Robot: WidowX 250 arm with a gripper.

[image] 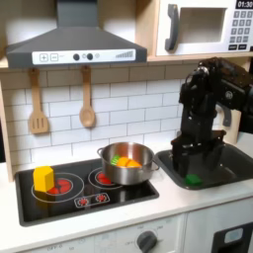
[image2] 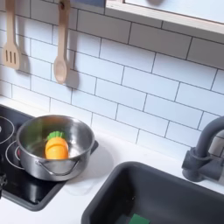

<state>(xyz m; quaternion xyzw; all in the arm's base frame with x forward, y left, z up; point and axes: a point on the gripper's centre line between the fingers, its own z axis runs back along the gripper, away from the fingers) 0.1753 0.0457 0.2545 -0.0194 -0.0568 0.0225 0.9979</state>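
Note:
In the first exterior view my black arm hangs above the sink point(image: 229, 170) at the right. The gripper point(image: 191, 158) hangs well above the sink floor, and its fingers blend into the dark basin. A small green thing point(image: 194, 179) lies on the sink floor right below the gripper; the two do not touch. The same green thing point(image2: 136, 219) peeks in at the bottom edge of the second exterior view. A steel pot point(image: 128, 164) point(image2: 35, 131) stands on the stove and holds an orange carrot with a green top point(image: 126, 159) point(image2: 57, 147).
A yellow block point(image: 42, 178) sits on the left burner of the black stove point(image: 69, 198). A wooden spatula point(image: 38, 104) and spoon point(image: 87, 99) hang on the tiled wall. A dark faucet point(image2: 206, 153) stands behind the sink point(image2: 175, 188). A microwave point(image: 203, 28) is mounted above.

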